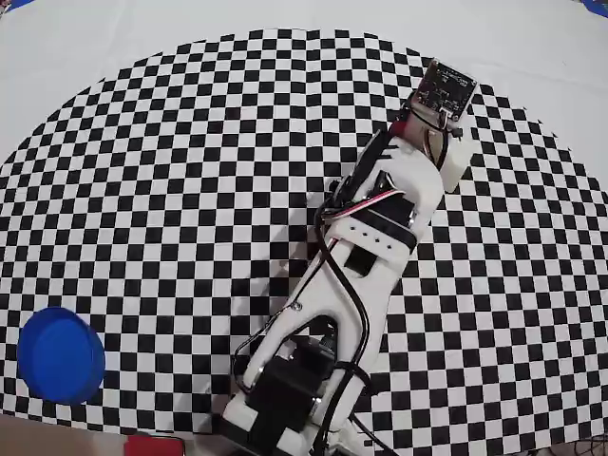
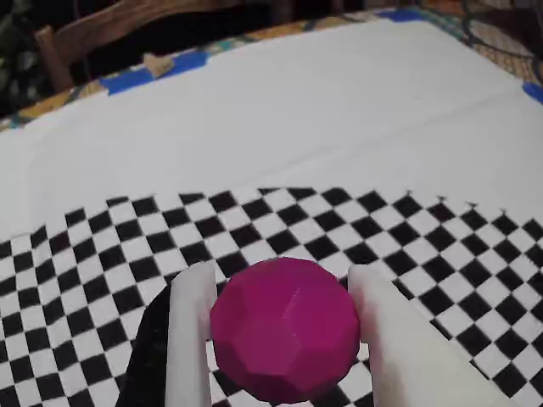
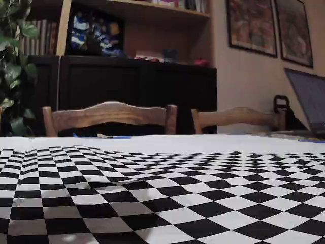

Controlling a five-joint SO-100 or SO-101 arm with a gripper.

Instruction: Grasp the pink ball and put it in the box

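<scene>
The white two-finger gripper (image 2: 284, 339) has its fingers clamped on the faceted magenta-pink ball (image 2: 285, 329) above the black-and-white checkered mat (image 1: 190, 171), well apart from the round bright-blue tub (image 1: 59, 354).

surface: checkered cloth (image 1: 190, 142) | on it: blue box (image 1: 61, 354), arm base | just off its edge: red rectangle (image 1: 152, 445)

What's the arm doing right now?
Gripper clamped around pink ball. Blue box far off, empty. Nothing between them.
</scene>
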